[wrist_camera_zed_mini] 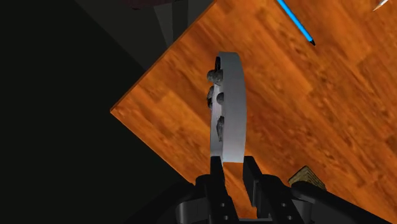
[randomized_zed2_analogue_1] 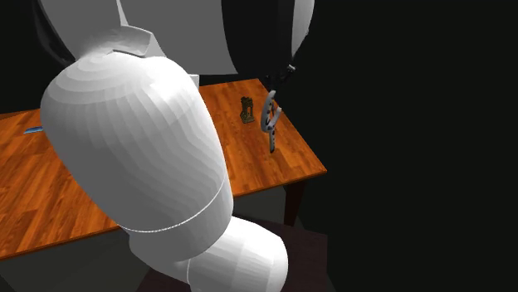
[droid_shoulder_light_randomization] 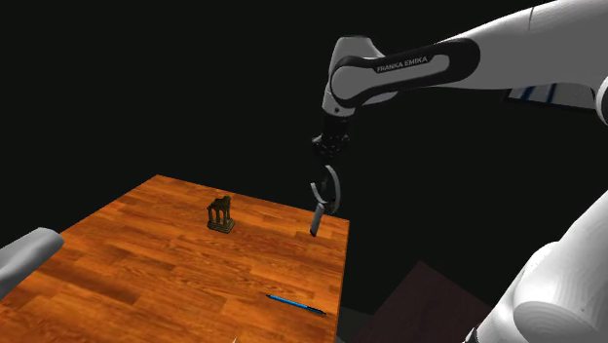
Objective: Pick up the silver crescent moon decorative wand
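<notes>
The silver crescent moon wand (droid_shoulder_light_randomization: 324, 195) hangs in the air above the far corner of the wooden table (droid_shoulder_light_randomization: 146, 263), its handle pointing down. My black gripper (droid_shoulder_light_randomization: 329, 156) is shut on the top of the crescent. From the second exterior view the wand (randomized_zed2_analogue_1: 270, 120) dangles beside the table's edge, below the gripper (randomized_zed2_analogue_1: 280, 83). Through the wrist camera the crescent (wrist_camera_zed_mini: 230, 108) stands edge-on, clasped between the two fingers (wrist_camera_zed_mini: 219, 172), with the table corner beneath it.
A small dark figurine (droid_shoulder_light_randomization: 221, 214) stands near the table's far side. A blue pen (droid_shoulder_light_randomization: 295, 304) lies close to the edge at the shoulder view's right. A grey rounded object (droid_shoulder_light_randomization: 24, 258) pokes in at that view's left. Black area surrounds the table.
</notes>
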